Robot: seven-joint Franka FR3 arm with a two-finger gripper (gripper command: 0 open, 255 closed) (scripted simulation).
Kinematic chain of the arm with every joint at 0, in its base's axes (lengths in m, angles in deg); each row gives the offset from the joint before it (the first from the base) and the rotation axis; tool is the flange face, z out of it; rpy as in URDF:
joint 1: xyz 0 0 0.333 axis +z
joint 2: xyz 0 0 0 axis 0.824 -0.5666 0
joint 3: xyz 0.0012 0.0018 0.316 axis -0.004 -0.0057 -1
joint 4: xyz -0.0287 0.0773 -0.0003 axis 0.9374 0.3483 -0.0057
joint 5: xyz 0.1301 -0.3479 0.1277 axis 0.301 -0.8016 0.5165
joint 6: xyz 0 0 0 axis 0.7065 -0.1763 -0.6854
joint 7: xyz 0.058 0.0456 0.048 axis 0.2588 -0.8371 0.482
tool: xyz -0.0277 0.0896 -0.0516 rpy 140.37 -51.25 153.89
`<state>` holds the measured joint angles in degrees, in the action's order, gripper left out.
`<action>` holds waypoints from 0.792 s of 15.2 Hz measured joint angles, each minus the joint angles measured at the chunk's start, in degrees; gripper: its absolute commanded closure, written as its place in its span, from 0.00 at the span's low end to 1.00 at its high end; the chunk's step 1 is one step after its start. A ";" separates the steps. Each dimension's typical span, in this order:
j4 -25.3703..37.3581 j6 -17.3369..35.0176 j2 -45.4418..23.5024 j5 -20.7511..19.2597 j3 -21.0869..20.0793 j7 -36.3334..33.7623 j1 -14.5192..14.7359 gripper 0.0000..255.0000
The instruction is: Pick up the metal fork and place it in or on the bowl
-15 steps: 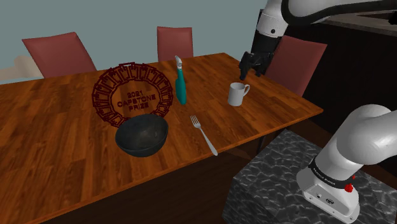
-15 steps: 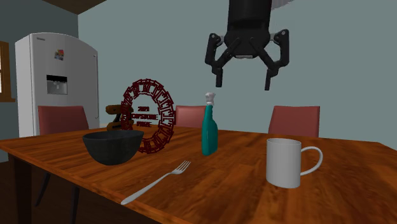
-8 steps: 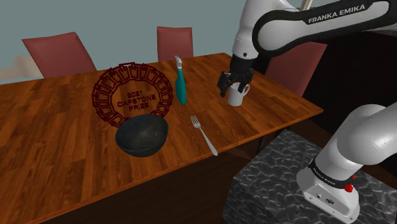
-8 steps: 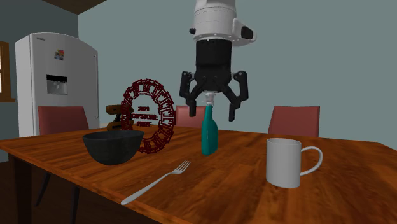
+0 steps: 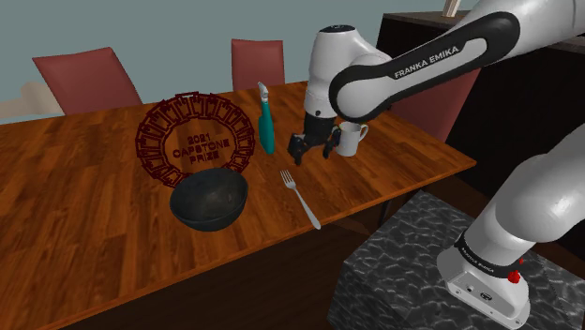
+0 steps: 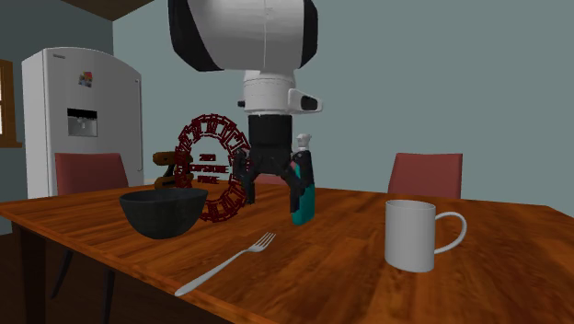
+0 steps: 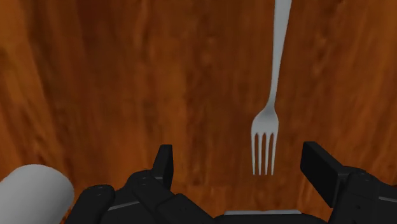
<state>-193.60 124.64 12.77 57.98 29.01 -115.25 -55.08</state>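
My jaws hang wide open and empty, low over the tines of the fork (image 7: 275,83), which lies flat on the tabletop (image 5: 84,178), near the dark bowl (image 5: 209,200) on the shoulder view's left. Approach step, I judge; next: centre, descend, close.

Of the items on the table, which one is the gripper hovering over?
The grey fork: its tines show between the open gripper's fingers in the wrist view; mug, bottle and bowl stand aside.

Shoulder view: high beside stand (image 5: 412,258), looking down. Second exterior view: low at table (image 6: 350,281) edge, facing same way. Wrist view: close, straight down. All 3 share fork (image 5: 300,199).
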 measured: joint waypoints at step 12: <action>5.53 8.46 -17.46 -12.23 -3.72 -14.77 0.32 0.00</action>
<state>-188.07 133.09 -4.69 45.75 25.28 -130.02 -54.76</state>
